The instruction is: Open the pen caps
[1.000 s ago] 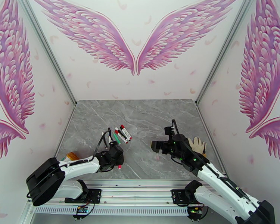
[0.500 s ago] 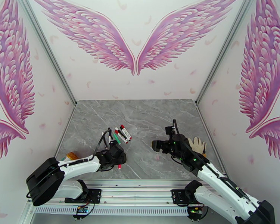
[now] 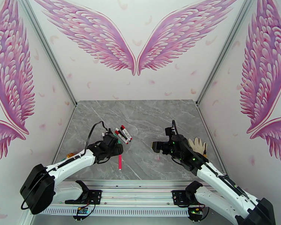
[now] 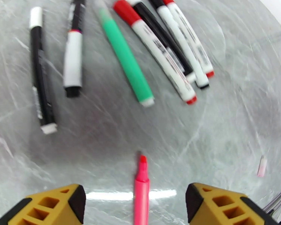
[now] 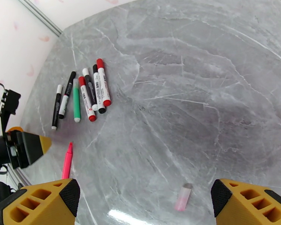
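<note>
Pose: left pincer [image 4: 136, 201] apart, low over pink pen [image 4: 141, 194]; right pincer [image 5: 144, 201] apart, hovering above pink cap [image 5: 181, 197].

My grey marbled desk [image 3: 151, 113] carries an uncapped pink pen [image 4: 141, 192], lying between the fingers of my left claw [image 4: 135, 197]. Seven more pens [image 4: 127, 62] lie side by side beyond it. A pink cap [image 5: 181, 197] lies alone before my right claw [image 5: 144, 190], and a pale glove [image 3: 198, 145] behind it.
</note>
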